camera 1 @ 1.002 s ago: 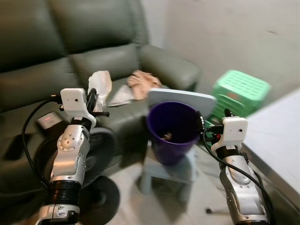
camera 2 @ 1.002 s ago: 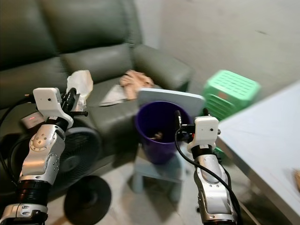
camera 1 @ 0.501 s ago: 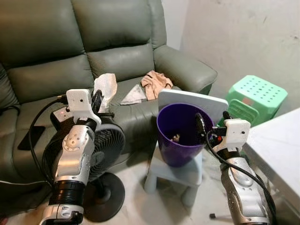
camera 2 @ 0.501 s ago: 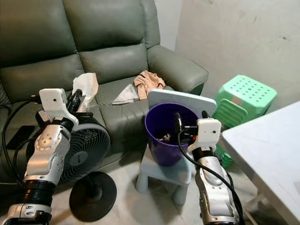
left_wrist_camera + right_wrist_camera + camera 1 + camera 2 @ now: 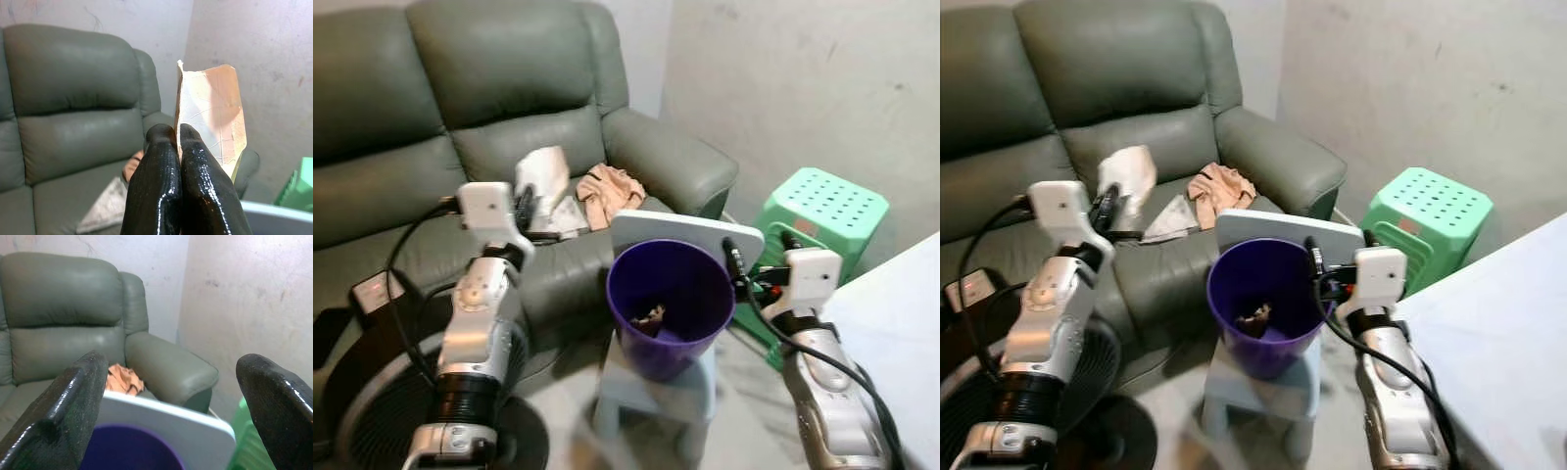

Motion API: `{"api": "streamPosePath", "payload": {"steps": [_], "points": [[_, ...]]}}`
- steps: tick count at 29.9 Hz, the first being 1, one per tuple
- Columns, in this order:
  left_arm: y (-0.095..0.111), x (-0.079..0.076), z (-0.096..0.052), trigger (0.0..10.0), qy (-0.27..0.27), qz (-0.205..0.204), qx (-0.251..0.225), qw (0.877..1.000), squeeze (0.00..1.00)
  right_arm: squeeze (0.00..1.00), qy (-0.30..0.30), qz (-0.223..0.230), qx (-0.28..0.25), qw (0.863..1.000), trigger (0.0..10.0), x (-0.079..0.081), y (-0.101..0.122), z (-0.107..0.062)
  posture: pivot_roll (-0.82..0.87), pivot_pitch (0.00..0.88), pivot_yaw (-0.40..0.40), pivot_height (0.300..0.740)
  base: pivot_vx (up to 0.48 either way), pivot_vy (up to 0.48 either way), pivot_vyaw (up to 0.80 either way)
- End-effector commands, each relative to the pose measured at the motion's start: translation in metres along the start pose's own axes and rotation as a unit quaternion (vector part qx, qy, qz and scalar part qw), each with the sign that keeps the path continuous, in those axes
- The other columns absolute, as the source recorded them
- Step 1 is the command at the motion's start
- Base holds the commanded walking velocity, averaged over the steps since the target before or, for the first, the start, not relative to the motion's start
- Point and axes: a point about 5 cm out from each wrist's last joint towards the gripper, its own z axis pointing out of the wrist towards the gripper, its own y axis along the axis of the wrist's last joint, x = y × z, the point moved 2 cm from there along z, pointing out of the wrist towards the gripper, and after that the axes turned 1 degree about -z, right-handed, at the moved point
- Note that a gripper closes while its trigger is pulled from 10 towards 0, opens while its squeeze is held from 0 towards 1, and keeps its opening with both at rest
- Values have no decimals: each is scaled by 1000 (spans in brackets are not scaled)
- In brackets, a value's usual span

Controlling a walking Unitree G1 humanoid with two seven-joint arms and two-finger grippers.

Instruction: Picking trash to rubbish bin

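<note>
Grey concrete walls and a green leather sofa [image 5: 460, 127] enclosed the work area, inspected from the robot outward. Nearest stood a floor fan [image 5: 372, 431] beneath the left arm and a small pale chair [image 5: 1263, 387] carrying the purple bin [image 5: 668, 304], which already held some scraps and had the chair's grey backrest at its back rim. The right gripper [image 5: 736, 262] sat just beside the bin's right rim with its fingers spread wide and nothing between them. The left gripper [image 5: 178, 147] was pinched closed on a folded piece of whitish card, held raised to the left of the bin, not yet over its mouth. Further back, on the sofa seat, lay a peach cloth [image 5: 607, 188] and a flat grey scrap [image 5: 1170, 217]. Risk assessed: a release at this position would probably drop the card onto the sofa or fan; the light card could also cling to the fingers, and a sideways swing might knock the bin off its narrow chair
</note>
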Motion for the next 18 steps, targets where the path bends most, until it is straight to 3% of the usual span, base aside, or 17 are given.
{"api": "streamPosePath", "payload": {"steps": [1,7,10,16,18], "points": [[3,7,-2,10000,4,11,-3,1000,0,0,23,9,1,1000,10000,11,1,2,-40,39,-44,740,0,0,0],[-9,-4,-6,10000,-38,24,24,999,0,0,36,7,14,999,10000,13,-3,-1,-38,39,-49,740,0,0,0],[-20,-23,-13,10000,-100,43,44,993,0,0,40,4,20,999,10000,14,-4,-2,-37,44,-55,740,0,0,0],[-34,-45,-24,10000,-150,50,61,986,0,0,75,9,37,996,10000,20,-7,-6,-37,75,-78,740,0,0,0],[-36,-46,-26,10000,-151,45,62,986,0,0,91,7,44,995,10000,24,-9,-8,-37,75,-78,740,0,0,0]]}}
